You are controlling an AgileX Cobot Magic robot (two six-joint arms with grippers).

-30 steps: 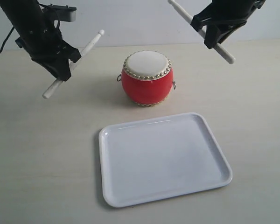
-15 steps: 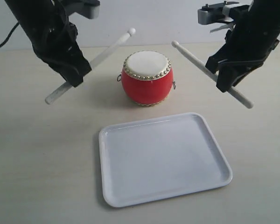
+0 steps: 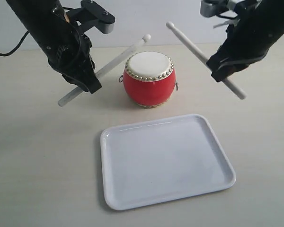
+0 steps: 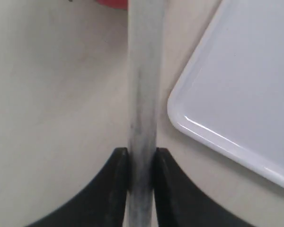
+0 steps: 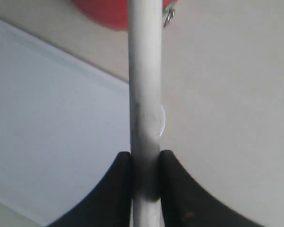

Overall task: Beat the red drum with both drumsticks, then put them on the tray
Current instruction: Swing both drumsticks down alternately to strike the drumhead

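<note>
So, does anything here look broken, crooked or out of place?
Nothing serious. The small glossy red drum stands upright; the flat white plastic tray lies level. The left gripper clamps the pale wooden left drumstick, which shows dark scuffs; the right gripper clamps the right drumstick.

Two drumsticks (image 3: 123, 55) (image 3: 189, 44) — one drum (image 3: 149, 84), one tray (image 3: 165, 161)

Left arm (image 3: 49, 35): black, comes in from far left, slopes down toward right. Left gripper (image 3: 89, 81): held above table, left of centre, jaws pressed tight on both sides of left drumstick (image 3: 116, 60), no gap, grip on lower half of shaft.

Right arm (image 3: 255, 28): black, comes in from far right, slopes down toward left. Right gripper (image 3: 217, 70): held above table, jaws clamped likewise on right drumstick (image 3: 191, 46), grip toward lower end.
</note>
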